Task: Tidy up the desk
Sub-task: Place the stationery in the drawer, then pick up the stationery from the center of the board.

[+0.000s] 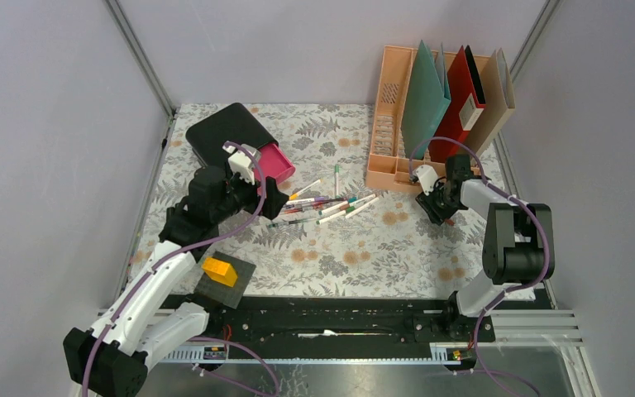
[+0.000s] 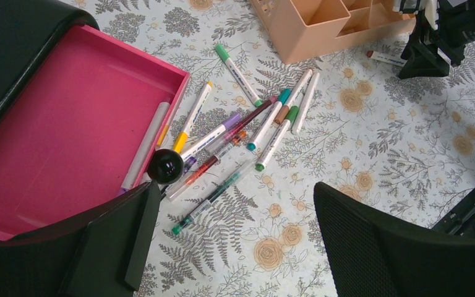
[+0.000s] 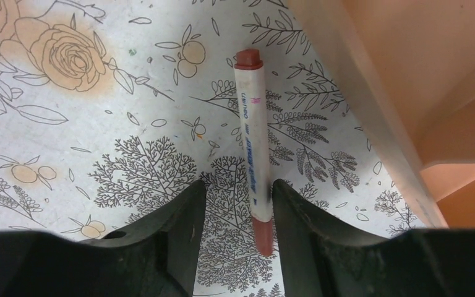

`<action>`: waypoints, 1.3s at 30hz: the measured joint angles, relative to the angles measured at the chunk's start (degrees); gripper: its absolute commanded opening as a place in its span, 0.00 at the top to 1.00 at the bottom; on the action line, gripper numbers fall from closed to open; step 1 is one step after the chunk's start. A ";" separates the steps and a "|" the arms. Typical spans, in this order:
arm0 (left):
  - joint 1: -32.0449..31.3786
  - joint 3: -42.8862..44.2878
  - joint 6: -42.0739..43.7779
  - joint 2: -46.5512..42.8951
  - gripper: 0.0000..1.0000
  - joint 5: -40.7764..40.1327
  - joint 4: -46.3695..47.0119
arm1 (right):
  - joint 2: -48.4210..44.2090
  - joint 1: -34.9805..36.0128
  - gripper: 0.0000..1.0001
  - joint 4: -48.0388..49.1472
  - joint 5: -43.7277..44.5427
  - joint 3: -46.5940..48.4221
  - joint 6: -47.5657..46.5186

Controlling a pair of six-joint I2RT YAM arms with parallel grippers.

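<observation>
Pens [image 1: 322, 207] strewn on desk [image 1: 364, 256] between open pink drawer [image 2: 68, 124], one pen [image 2: 143, 148] inside, and peach rack [image 1: 393, 124] of folders [image 1: 426, 99]. Right gripper [image 3: 238, 189] half-open astride brown-capped pen [image 3: 250, 136]; left gripper [image 2: 235, 192] wide, empty.

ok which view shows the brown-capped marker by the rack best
Right wrist: the brown-capped marker lies full length between the right gripper fingers, print visible. Left wrist shows it small and distant; in top external I cannot make it out.

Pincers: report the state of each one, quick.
Left pincer: open, empty.
Right pincer: open, straddling a brown-capped marker on the desk, not clamped.
</observation>
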 measured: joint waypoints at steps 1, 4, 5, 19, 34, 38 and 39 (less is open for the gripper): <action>0.04 0.00 0.00 0.07 0.01 0.04 0.00 | 0.35 0.00 0.54 -0.07 -0.09 0.28 0.28; 0.26 0.00 0.02 0.68 0.01 0.24 0.02 | 1.25 0.00 0.65 -0.22 -0.33 1.14 0.81; 0.33 0.00 0.02 0.79 0.01 0.31 0.02 | 1.46 0.00 0.68 -0.24 -0.42 1.33 0.90; 1.14 0.00 -0.24 1.03 0.01 3.04 0.22 | 1.86 0.07 1.00 -0.13 -0.44 1.77 3.43; 1.40 -2.05 -11.43 1.01 0.01 12.74 10.05 | -4.98 0.33 1.00 -12.68 -16.09 6.14 6.88; 1.40 -7.69 -20.81 1.03 0.01 17.14 20.15 | -7.52 0.33 1.00 -16.20 -26.58 10.60 9.18; 1.40 -9.70 -23.98 1.05 0.01 18.08 23.69 | -7.96 0.33 1.00 -16.85 -29.31 11.54 9.75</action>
